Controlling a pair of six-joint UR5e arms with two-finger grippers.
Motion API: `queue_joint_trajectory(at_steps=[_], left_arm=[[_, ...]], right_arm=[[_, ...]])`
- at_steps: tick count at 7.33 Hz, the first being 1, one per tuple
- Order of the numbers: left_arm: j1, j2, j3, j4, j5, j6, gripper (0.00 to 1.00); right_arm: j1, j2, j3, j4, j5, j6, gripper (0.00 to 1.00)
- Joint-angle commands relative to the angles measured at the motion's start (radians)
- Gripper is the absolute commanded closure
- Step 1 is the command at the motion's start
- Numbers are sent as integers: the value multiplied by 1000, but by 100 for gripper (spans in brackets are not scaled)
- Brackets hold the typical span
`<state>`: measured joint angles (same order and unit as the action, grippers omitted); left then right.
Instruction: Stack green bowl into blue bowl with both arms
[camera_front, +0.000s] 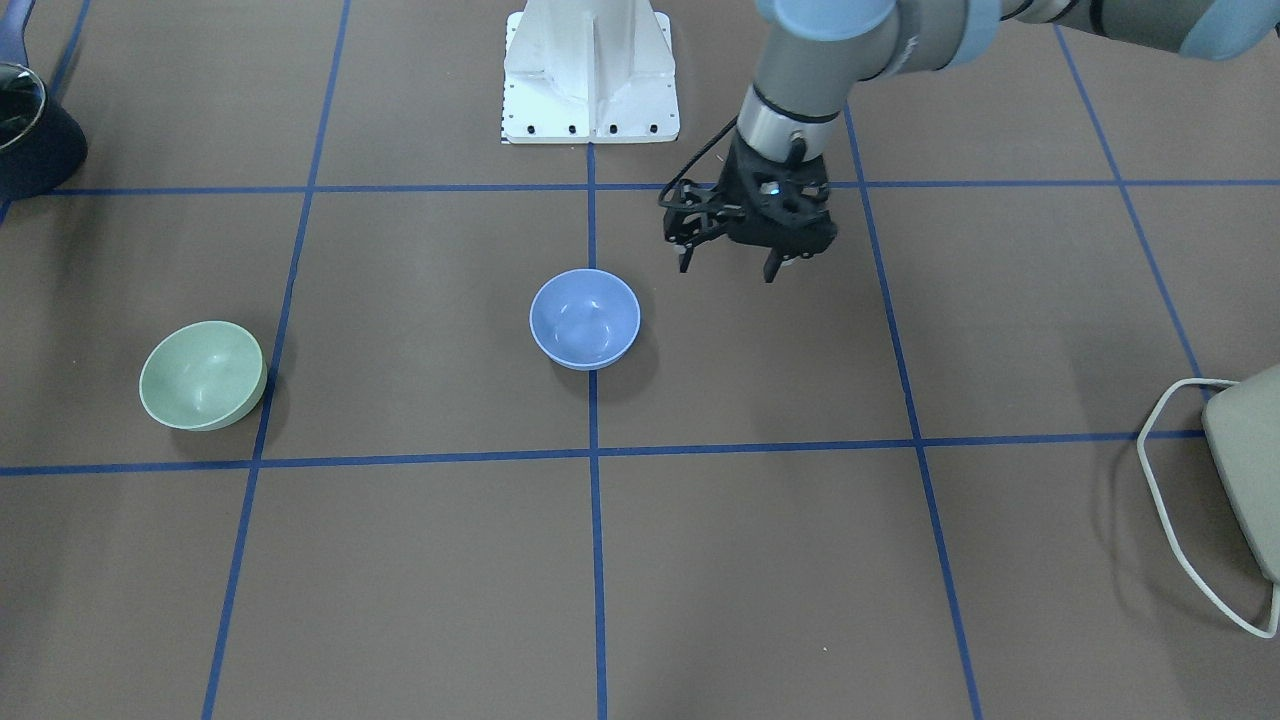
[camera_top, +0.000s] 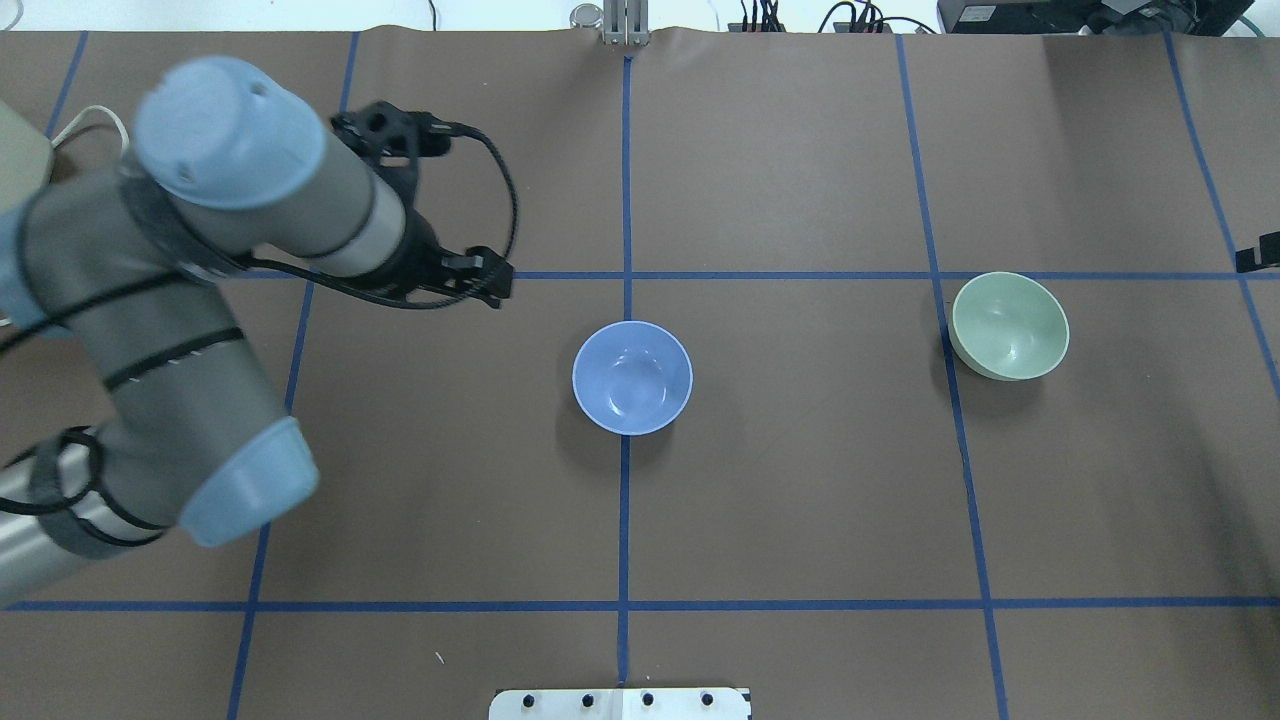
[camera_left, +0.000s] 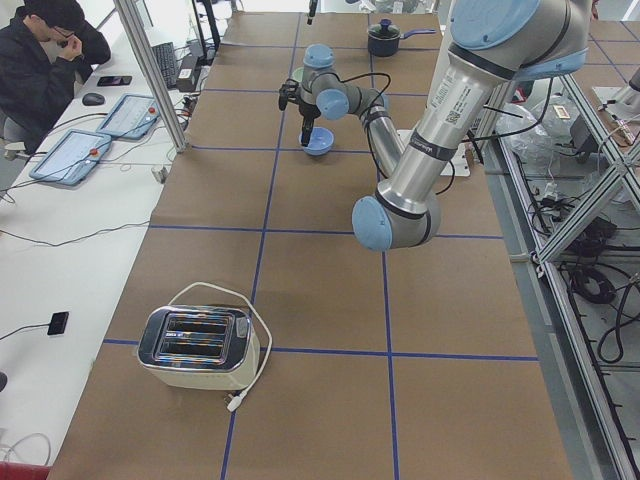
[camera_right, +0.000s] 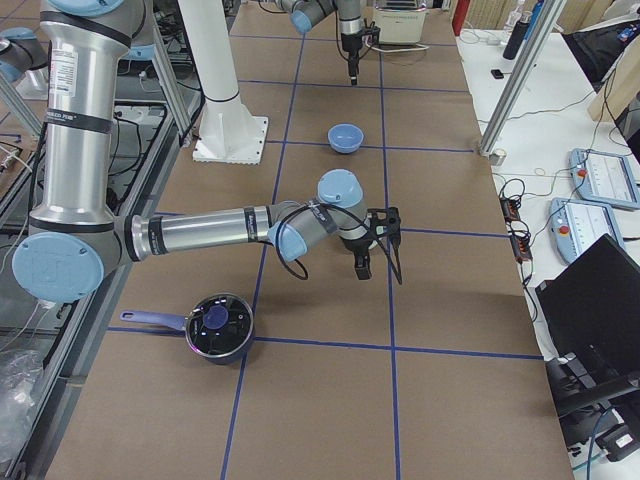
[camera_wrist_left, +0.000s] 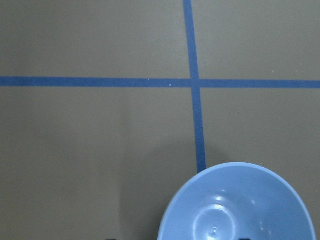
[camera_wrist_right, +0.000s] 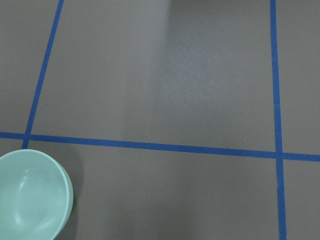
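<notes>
Left gripper (camera_front: 728, 268) hovers near the blue bowl (camera_front: 585, 318), jaws spread, empty. Green bowl (camera_front: 203, 374) stands well apart from it, ungrasped; right gripper (camera_right: 362, 262) is open. Retreat step: next, left gripper likely moves away from the blue bowl.

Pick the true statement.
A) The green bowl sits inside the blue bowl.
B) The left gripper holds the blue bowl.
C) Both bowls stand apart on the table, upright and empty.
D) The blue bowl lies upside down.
C: the green bowl and the blue bowl stand upright, empty and well apart on the table; the left gripper hangs open beside the blue bowl, holding nothing.
</notes>
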<state>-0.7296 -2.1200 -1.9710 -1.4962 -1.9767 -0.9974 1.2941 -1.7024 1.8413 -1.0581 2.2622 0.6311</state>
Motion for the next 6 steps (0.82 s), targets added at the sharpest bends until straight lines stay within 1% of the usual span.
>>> queue_joint_trajectory(at_steps=[1, 2, 3, 4, 5, 6], left_arm=[[-246, 163, -112, 102, -164, 344, 1], [-384, 258, -117, 103, -242, 543, 1], [-531, 355, -94, 105, -273, 767, 1], [-686, 379, -15, 114, -275, 974, 2], [-799, 382, 62, 172, -271, 1187, 1], [-903, 412, 136, 197, -275, 1333, 2]], right_arm=[[-86, 13, 47, 0, -15, 186, 0], [-151, 14, 68, -2, -68, 241, 0], [-226, 32, 76, -6, -135, 301, 0], [-286, 44, 73, -13, -192, 320, 0], [-308, 46, 65, -13, -202, 306, 0], [-309, 44, 65, -11, -202, 303, 0]])
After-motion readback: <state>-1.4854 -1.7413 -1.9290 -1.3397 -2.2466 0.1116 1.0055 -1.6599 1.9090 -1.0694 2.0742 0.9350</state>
